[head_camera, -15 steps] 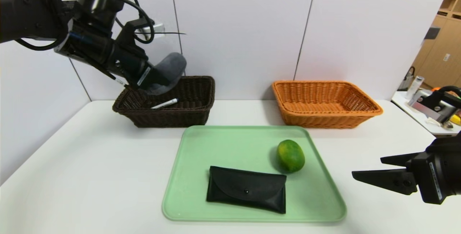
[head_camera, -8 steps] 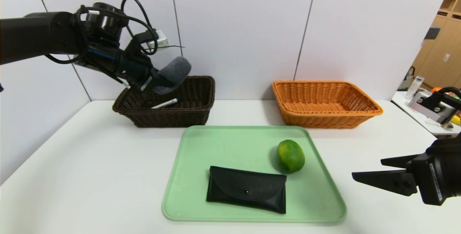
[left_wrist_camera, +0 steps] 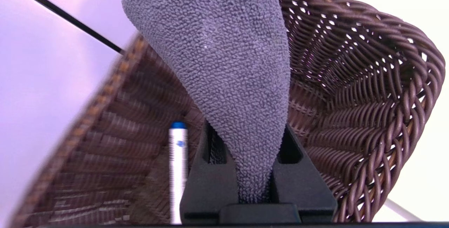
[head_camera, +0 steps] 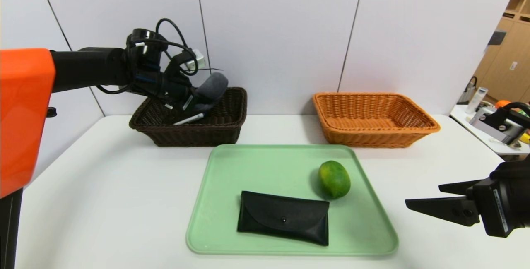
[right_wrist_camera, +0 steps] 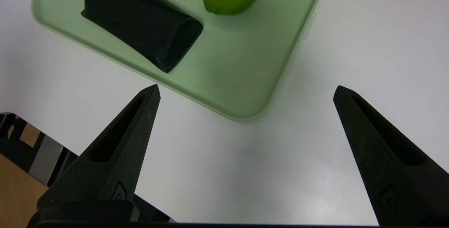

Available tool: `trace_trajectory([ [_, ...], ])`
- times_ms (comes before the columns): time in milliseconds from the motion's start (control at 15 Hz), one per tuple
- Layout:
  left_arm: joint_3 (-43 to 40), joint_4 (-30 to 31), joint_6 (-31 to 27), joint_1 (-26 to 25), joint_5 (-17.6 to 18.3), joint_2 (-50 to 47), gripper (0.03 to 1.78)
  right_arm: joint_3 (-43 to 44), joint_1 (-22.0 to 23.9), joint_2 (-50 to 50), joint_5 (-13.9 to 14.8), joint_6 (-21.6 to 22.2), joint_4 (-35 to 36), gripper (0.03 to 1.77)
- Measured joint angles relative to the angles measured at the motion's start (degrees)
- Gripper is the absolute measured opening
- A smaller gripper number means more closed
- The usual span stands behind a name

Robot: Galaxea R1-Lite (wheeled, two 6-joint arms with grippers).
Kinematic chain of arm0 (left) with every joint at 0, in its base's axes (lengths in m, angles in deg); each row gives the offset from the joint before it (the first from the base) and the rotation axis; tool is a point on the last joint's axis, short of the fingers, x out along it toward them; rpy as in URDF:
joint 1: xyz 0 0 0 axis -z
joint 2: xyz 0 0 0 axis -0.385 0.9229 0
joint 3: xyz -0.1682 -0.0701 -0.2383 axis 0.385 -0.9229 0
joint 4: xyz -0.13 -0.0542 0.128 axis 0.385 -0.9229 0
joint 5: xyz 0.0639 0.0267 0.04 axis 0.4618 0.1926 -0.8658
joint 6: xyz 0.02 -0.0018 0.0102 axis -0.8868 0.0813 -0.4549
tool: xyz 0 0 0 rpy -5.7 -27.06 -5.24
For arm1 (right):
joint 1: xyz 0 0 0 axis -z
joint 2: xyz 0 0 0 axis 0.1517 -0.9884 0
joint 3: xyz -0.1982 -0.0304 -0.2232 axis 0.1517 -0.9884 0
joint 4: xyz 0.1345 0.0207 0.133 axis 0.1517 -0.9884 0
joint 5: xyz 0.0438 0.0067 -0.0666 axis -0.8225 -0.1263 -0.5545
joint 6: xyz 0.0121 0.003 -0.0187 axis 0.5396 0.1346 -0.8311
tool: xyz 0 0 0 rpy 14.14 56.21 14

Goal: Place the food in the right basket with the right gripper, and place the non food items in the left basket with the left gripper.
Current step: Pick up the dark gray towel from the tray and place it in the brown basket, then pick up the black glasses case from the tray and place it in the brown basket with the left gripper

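My left gripper (head_camera: 194,102) is shut on the rolled dark grey towel (head_camera: 210,88), holding it at about rim height over the dark brown left basket (head_camera: 225,130). The same grip shows in the left wrist view, where the towel (left_wrist_camera: 224,63) sticks out from the gripper (left_wrist_camera: 253,172). A white marker (head_camera: 189,118) with a blue cap lies on the basket floor beside the fingers; the marker (left_wrist_camera: 178,172) also shows there. On the green tray (head_camera: 265,161) lie the green citrus fruit (head_camera: 333,179) and the black pouch (head_camera: 284,222). My right gripper (head_camera: 424,195) hovers open, right of the tray. The orange-tan right basket (head_camera: 374,118) stands behind.
The white table (head_camera: 103,198) carries both baskets near the back wall and the tray in the middle. A side table with clutter (head_camera: 492,124) stands at the far right. In the right wrist view, the tray's corner (right_wrist_camera: 242,112) lies just ahead of the open fingers.
My left arm has reached forward and down, lowering the towel to about the height of the dark basket's rim. The right gripper has stayed where it was.
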Motion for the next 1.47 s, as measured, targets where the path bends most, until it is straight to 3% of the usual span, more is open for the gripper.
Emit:
trace_trajectory([
  [133, 0.0, -0.4, 0.6, -0.2, 0.0, 0.5, 0.24, -0.3, 0.1, 0.0, 0.1, 0.0, 0.1, 1.71],
  [200, 0.0, -0.2, 0.7, -0.3, 0.0, 0.6, 0.33, -0.4, 0.1, 0.0, 0.1, 0.0, 0.1, 1.71],
  [400, 0.0, 0.0, 1.2, -0.3, -0.1, 0.6, 0.78, -0.5, 0.2, -0.1, 0.1, 0.0, 0.0, 1.71],
  [733, 0.0, 0.1, 4.0, -0.4, 0.0, 0.0, 1.22, -0.3, 0.2, -0.1, 0.1, 0.0, 0.1, 1.71],
  [1200, 0.0, -0.3, 16.1, -0.4, 0.0, -3.2, 1.50, -0.3, 0.3, 0.8, 0.1, 0.1, 0.0, 1.71],
  [1467, -0.1, -6.1, 27.2, 2.5, -2.2, -6.9, 1.59, 0.0, 0.2, 0.8, 0.0, -0.1, 0.3, 1.71],
])
